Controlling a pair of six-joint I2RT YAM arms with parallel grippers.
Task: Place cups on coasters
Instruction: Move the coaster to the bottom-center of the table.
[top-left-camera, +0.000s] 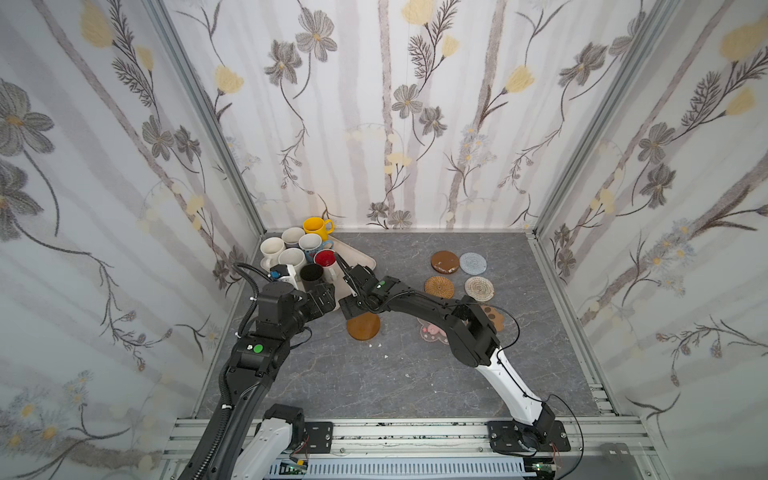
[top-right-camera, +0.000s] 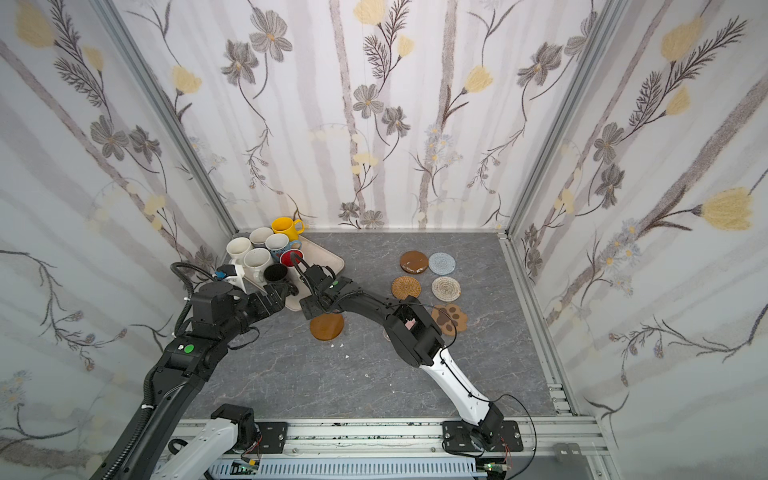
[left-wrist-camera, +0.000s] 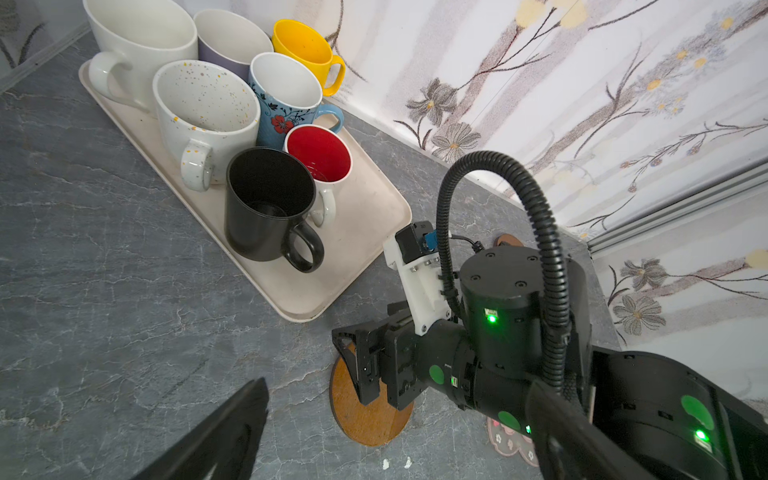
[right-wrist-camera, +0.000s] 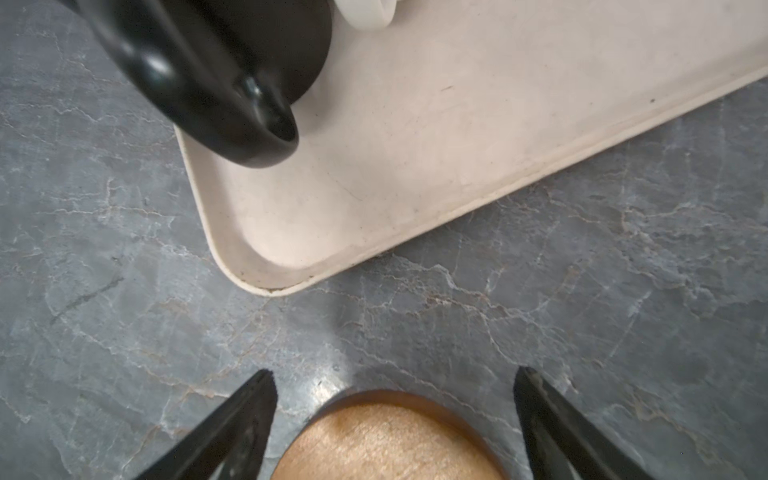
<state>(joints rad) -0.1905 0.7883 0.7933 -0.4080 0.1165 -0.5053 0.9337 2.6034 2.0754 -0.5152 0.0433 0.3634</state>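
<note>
Seven ceramic mugs stand upright, crowded at the far end of a beige rounded-rectangular tray (left-wrist-camera: 365, 216) in the far left corner of the grey marble-patterned surface (top-left-camera: 374, 374). The glossy black mug (left-wrist-camera: 266, 208) is nearest the tray's bare end, with the white mug with red inside (left-wrist-camera: 320, 153) just behind it. Then come the blue floral mug (left-wrist-camera: 286, 108), speckled white mug (left-wrist-camera: 203, 112), plain white mug (left-wrist-camera: 141, 41), lavender mug (left-wrist-camera: 228, 41) and yellow mug (left-wrist-camera: 307, 50) by the wall. I cannot tell whether the yellow one stands on the tray.

The coasters lie flat to the right, well apart from the mugs: a dark brown disc (top-left-camera: 444, 262) beside a grey woven round (top-left-camera: 473, 263), and nearer, a golden woven round (top-left-camera: 439, 286) beside a beige woven round (top-left-camera: 479, 288). The brown paw-shaped mat (top-right-camera: 451, 318) and clear pink-flower mat (top-left-camera: 432, 332) are partly hidden by the right arm. A lighter brown wooden disc (top-left-camera: 363, 327) lies alone just off the tray's near corner.

The right gripper (right-wrist-camera: 392, 374) hangs over that disc, its fingers (right-wrist-camera: 249, 415) apart and holding nothing. The left gripper (top-left-camera: 326, 300) is by the tray's near edge, close to the black mug, with its fingers spread wide and empty.
</note>
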